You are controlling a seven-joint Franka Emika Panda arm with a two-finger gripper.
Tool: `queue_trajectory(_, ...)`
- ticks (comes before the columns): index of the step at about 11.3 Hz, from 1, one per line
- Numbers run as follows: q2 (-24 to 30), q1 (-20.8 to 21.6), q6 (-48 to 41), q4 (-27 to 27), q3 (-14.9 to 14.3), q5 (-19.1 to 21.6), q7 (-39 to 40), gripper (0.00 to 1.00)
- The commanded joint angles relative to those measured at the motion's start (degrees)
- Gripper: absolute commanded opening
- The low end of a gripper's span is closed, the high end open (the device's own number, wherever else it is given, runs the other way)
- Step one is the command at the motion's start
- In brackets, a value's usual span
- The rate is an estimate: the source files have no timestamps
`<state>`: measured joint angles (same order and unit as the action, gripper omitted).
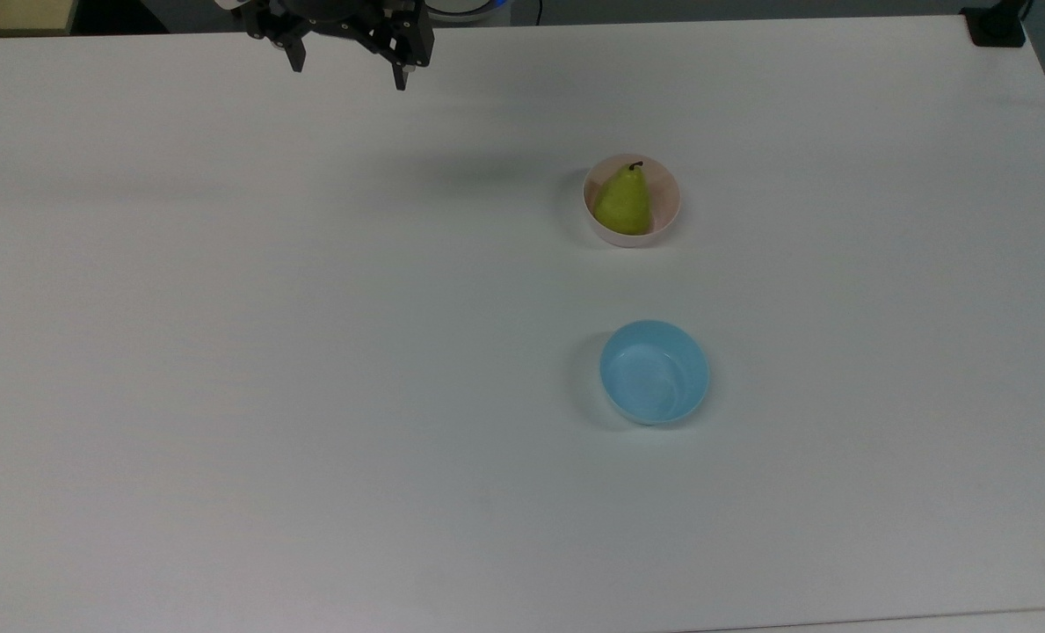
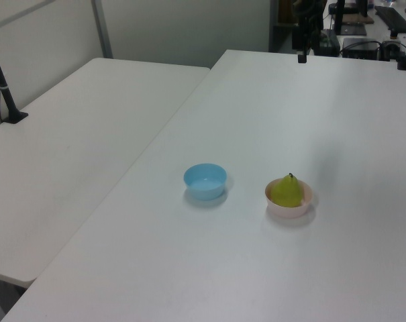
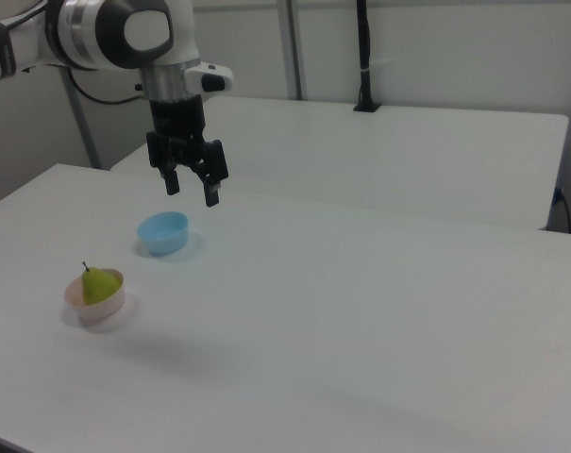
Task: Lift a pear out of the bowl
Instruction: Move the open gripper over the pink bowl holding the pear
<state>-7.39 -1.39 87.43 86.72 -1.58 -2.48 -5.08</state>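
The hand [image 1: 346, 69], fingers spread and empty, hangs well apart from the pear [image 1: 623, 200], which stands upright in the bowl [image 1: 667, 214] toward the top view's upper right.

No text, label or number can be read anywhere.

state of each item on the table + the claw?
pear: upright in the pink bowl, stem up, not gripped
pink bowl: upright, holds the pear
blue bowl: upright, empty
claw: open, empty, high above the table, away from both bowls
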Motion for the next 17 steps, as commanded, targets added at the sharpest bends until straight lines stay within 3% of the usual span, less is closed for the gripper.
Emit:
queue_trajectory(1,0.3,0.0,-0.8,-0.2,-0.3,2.3,2.3,1.0)
queue_trajectory(5,-0.1,0.6,-0.7,-0.3,0.7,5.4,6.4,1.0)
queue_trajectory(9,-0.3,8.9,-0.7,0.1,1.4,5.9,6.6,1.0)
queue_trajectory(15,-9.5,21.1,4.0,0.2,1.4,5.0,5.1,1.0)
queue_trajectory(17,-12.6,23.2,5.5,0.3,1.4,5.0,3.9,1.0)
